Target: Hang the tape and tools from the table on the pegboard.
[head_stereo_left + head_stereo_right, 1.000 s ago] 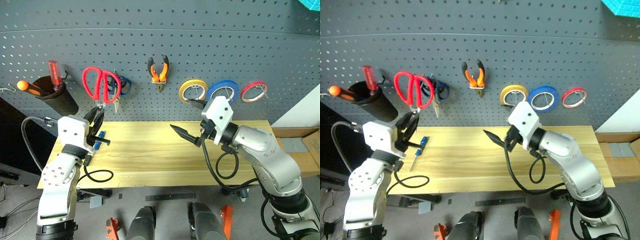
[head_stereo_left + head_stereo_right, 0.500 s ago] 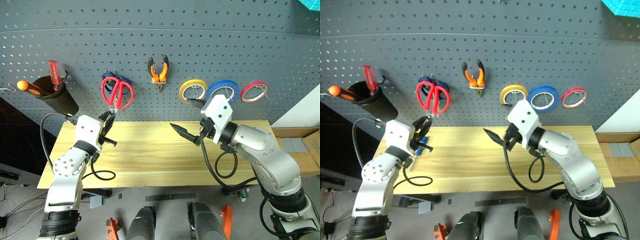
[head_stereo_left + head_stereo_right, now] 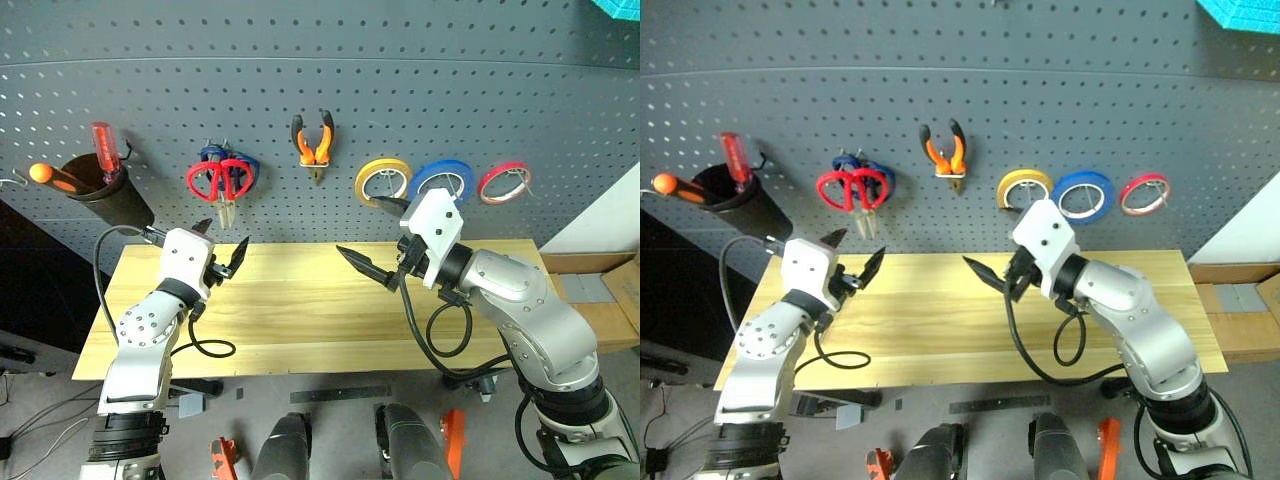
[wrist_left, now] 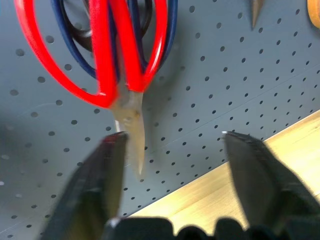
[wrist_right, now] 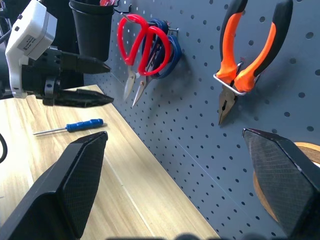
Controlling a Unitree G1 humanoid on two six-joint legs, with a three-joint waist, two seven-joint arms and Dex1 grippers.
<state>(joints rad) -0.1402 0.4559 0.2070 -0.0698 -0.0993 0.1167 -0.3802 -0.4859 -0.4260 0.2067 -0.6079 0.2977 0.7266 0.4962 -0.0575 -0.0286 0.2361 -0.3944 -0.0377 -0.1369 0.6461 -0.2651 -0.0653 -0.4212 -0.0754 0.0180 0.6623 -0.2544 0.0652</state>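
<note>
The red-handled scissors [image 3: 223,182] now hang on a hook of the dark grey perforated pegboard [image 3: 330,70], overlapping the blue-handled scissors [image 3: 212,158] behind them. A second ago the left gripper [image 3: 221,246] held them clenched, raised toward the board; now its fingers are spread and released just below the blades, so this tool is delivered. The right gripper [image 3: 372,240] hovers over the middle of the light-wood table [image 3: 300,320], fingers wide apart and empty, unchanged.

The orange-and-black pliers [image 3: 314,146] hang at centre, and the flat blue tape ring [image 3: 443,182] sits between the yellow tape ring [image 3: 384,180] and red tape ring [image 3: 503,183] on the right. The small blue-handled screwdriver [image 5: 69,127] lies on the table's left side, near the left arm. By my judgement it is the last item to hang.
</note>
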